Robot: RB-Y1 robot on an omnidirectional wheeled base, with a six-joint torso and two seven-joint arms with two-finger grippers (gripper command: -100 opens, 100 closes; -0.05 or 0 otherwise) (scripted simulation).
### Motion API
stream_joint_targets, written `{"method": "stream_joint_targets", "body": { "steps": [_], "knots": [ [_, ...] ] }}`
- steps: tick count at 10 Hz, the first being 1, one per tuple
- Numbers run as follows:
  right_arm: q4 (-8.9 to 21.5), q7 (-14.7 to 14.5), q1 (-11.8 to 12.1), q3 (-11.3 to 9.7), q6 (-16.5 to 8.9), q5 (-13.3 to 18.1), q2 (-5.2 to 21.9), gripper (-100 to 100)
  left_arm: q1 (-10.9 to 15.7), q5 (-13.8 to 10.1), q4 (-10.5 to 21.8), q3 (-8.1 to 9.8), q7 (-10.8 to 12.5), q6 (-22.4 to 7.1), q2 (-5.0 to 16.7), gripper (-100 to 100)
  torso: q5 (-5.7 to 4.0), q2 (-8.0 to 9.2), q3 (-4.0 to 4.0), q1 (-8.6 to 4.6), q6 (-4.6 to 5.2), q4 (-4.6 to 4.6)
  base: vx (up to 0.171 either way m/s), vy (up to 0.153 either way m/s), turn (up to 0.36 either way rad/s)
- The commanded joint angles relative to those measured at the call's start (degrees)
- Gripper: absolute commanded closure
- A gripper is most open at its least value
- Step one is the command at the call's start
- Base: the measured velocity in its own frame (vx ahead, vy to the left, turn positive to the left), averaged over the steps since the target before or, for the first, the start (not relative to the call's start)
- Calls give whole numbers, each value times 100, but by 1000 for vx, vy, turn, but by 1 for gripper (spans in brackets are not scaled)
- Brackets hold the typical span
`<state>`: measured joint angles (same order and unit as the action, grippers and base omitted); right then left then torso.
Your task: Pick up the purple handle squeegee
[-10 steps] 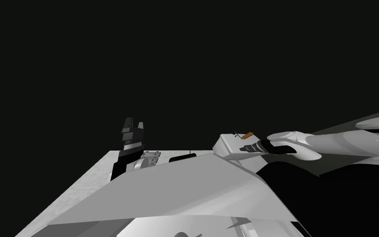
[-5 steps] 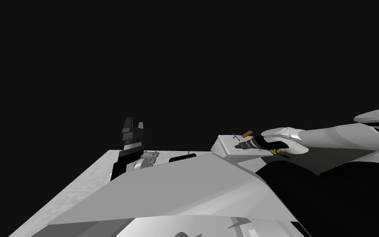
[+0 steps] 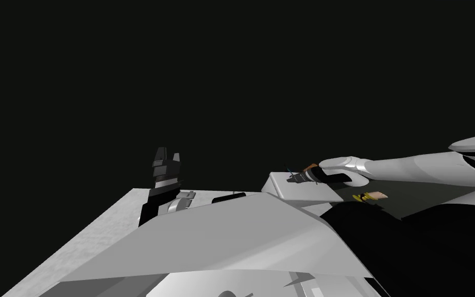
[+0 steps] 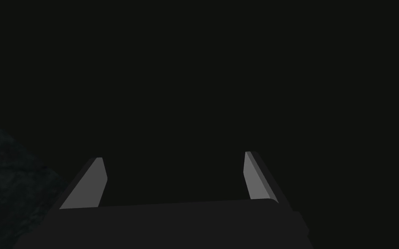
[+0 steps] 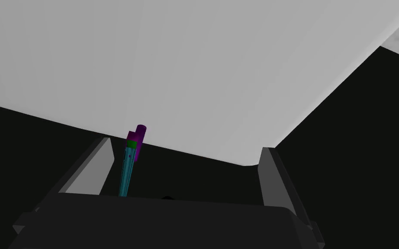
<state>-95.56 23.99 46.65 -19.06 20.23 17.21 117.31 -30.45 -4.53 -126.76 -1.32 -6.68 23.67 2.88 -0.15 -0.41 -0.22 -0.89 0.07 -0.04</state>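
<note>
Right gripper (image 5: pixel 185 145) reaching over a white block (image 5: pixel 194 65). Its fingers (image 5: pixel 88 170) are spread wide and pinch nothing. The squeegee (image 5: pixel 127 170) stands in the gap between them, just beside one finger and well apart from the other. Its teal shaft rises from the gripper's dark body along that finger, a green band follows, and the purple handle ends just past the fingertip, against the block's edge. A narrow gap separates shaft and finger.

In the head view the right gripper (image 3: pixel 293 178) lies over the block's (image 3: pixel 308 192) top, with a small brown thing (image 3: pixel 311 167) just behind the fingers.

Left gripper (image 3: pixel 168 152) upright, well apart from the block, above the grey surface (image 3: pixel 97 234). In its wrist view its fingers (image 4: pixel 88 186) are likewise spread, with nothing between them.
</note>
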Motion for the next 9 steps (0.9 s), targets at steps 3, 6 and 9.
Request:
{"method": "stream_joint_targets", "body": {
  "steps": [3,6,9],
  "knots": [
    [-164,-49,-333,-166,64,-22,66,-100,0,0,0,-1,0,0,-1,0,7,15,8,36,2,3,17,-53,4],
    [-305,-5,-455,-94,107,116,58,-100,0,0,0,-1,0,0,-1,0,6,10,6,26,1,2,29,-72,13],
    [-314,-35,-494,-144,101,86,66,0,1,0,0,-1,0,0,-1,0,13,24,14,54,2,5,0,-5,-1]
  ]
}}
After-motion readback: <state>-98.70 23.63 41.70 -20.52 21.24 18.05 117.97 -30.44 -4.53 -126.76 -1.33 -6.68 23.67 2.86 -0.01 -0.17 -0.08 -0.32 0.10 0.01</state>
